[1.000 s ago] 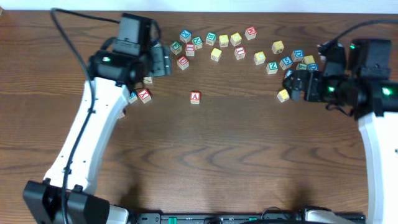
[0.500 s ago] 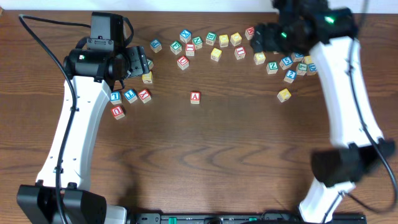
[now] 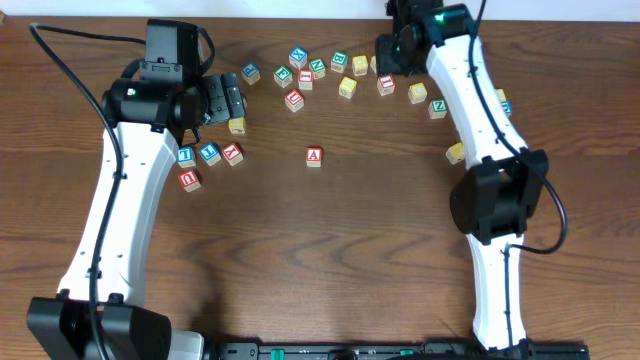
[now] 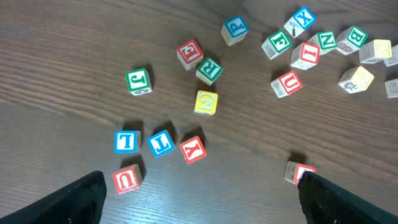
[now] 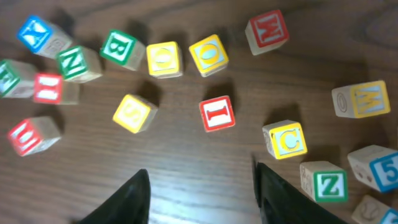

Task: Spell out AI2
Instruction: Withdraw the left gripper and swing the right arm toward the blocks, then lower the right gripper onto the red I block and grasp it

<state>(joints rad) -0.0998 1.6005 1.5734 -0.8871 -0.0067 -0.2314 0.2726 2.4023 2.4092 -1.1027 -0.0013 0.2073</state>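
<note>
The right arm (image 3: 470,90) extended to the far side. The right pincer (image 5: 199,180) hung released above the red I block (image 5: 217,113). The left pincer (image 4: 202,186) was released too.

The left arm (image 3: 115,210) and right arm (image 3: 465,85) have white shells, black joints and trailing black cables.

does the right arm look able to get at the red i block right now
Probably yes: the right arm has its jaws open just short of the red I block, with bare wood between. The yellow C block sits close beside it, so clearance looks tight there.
</note>
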